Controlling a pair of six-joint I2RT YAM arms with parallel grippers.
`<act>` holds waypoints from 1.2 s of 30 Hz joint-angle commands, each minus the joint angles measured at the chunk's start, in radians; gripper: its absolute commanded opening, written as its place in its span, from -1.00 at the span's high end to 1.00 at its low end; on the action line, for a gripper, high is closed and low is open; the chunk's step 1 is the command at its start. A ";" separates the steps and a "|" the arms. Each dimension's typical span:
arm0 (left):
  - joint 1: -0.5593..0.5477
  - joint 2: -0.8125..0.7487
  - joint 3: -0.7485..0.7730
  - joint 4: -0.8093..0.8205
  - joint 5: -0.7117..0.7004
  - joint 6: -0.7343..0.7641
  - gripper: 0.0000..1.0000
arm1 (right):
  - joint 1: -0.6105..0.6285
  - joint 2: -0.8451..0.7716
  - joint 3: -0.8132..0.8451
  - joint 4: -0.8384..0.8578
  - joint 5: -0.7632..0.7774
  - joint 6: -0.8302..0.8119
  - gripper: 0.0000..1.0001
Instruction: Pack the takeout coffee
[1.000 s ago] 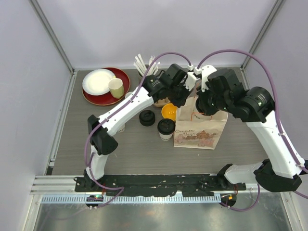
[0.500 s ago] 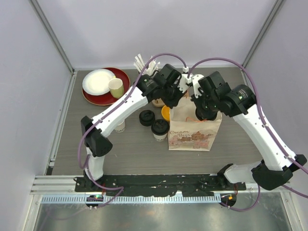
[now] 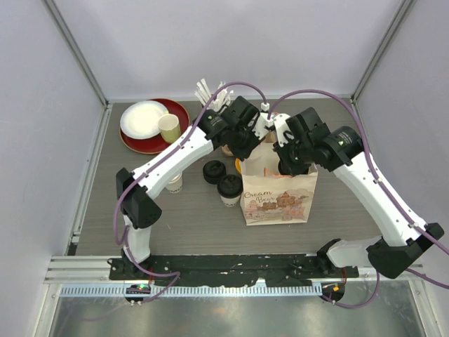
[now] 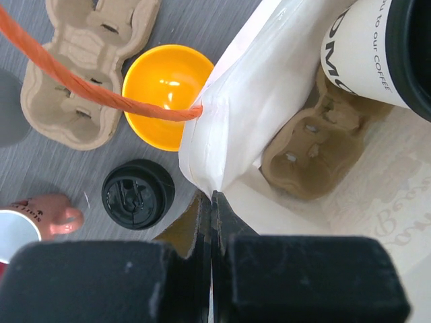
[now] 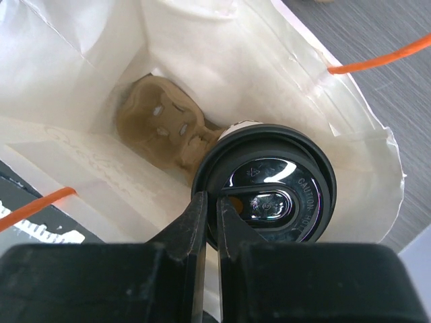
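A white paper bag (image 3: 277, 198) with orange handles stands open at the table's middle. My left gripper (image 4: 212, 196) is shut on the bag's left rim (image 4: 222, 134) and holds it open. My right gripper (image 5: 210, 200) is inside the bag (image 5: 202, 47), shut on the lid rim of a cream takeout cup with a black lid (image 5: 269, 192). That cup (image 4: 367, 47) hangs tilted above a brown cup carrier (image 5: 161, 128) on the bag's floor. A second black-lidded cup (image 3: 229, 188) stands on the table just left of the bag and is hidden in the left wrist view (image 4: 138, 194).
Another black-lidded item (image 3: 214, 170) stands left of it. A yellow bowl (image 4: 165, 91), a spare cup carrier (image 4: 81, 67) and a pink-handled cup (image 4: 40, 219) lie by the bag. A red plate (image 3: 137, 144) with a white plate and green mug sits far left.
Both grippers and the bag have moved left, the right one still gripping its cup. The lidded cup beside the bag has shifted left too.
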 commanded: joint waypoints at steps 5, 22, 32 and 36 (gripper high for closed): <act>-0.007 -0.048 0.094 0.042 0.066 0.004 1.00 | 0.005 -0.025 -0.147 -0.042 -0.123 -0.134 0.98; -0.021 -0.001 0.154 0.091 0.066 0.000 1.00 | 0.020 -0.121 -0.232 -0.168 -0.073 -0.243 0.98; -0.021 -0.041 0.056 0.097 0.074 0.024 1.00 | 0.002 -0.146 -0.269 -0.180 -0.091 -0.218 0.98; -0.021 -0.058 0.035 0.097 0.086 0.018 1.00 | 0.003 -0.128 -0.319 -0.163 -0.102 -0.232 0.98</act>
